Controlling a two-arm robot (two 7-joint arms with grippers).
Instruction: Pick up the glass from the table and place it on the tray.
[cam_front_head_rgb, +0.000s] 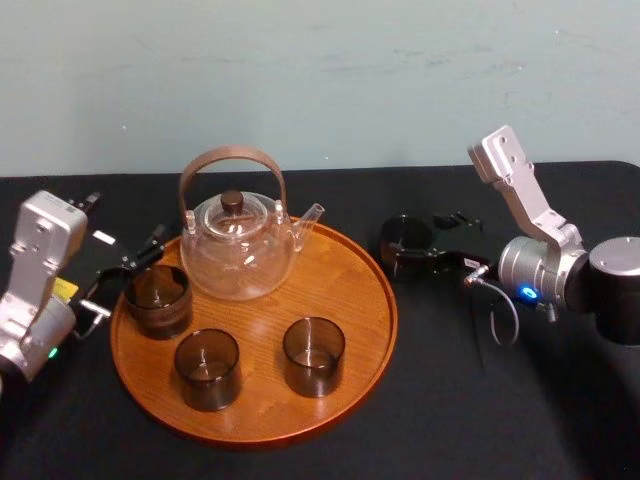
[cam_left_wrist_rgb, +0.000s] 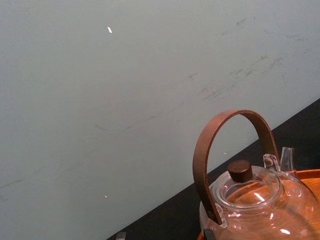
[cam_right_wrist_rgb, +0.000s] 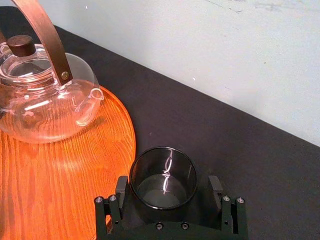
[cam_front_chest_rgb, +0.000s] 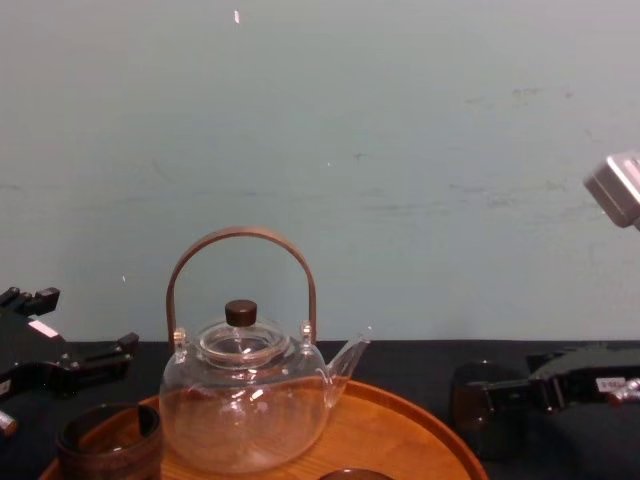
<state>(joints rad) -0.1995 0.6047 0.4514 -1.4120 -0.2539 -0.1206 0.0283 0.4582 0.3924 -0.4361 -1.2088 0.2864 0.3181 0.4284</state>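
1. Nearest to the robot, one dark cup (cam_front_head_rgb: 207, 368) and a second dark cup (cam_front_head_rgb: 313, 355) stand at the front of the tray (cam_front_head_rgb: 350, 300). The free wood lies to their right and behind them, so a set-down aimed too far forward could knock one of them.
2. The left claw (cam_front_head_rgb: 120, 270) rests at the tray's left edge, just beside a third cup (cam_front_head_rgb: 157, 298). It is open. It makes danger only if it moves.
3. The glass (cam_front_head_rgb: 405, 238) stands, as it seems, on the bench (cam_front_head_rgb: 480, 400), just beside the tray's right side. The right claw (cam_right_wrist_rgb: 168, 183) is open around it, with a jaw on each side, one nearer than the other. On closing, the nearer jaw may push the smooth glass aside or tip it.
4. The rim (cam_front_head_rgb: 390, 300) is raised, so a lift too low would catch the bottom of the glass on it.
5. Farthest, the teapot (cam_front_head_rgb: 240, 250) points its spout (cam_front_head_rgb: 312, 215) toward the glass. A path too far back could hit it.
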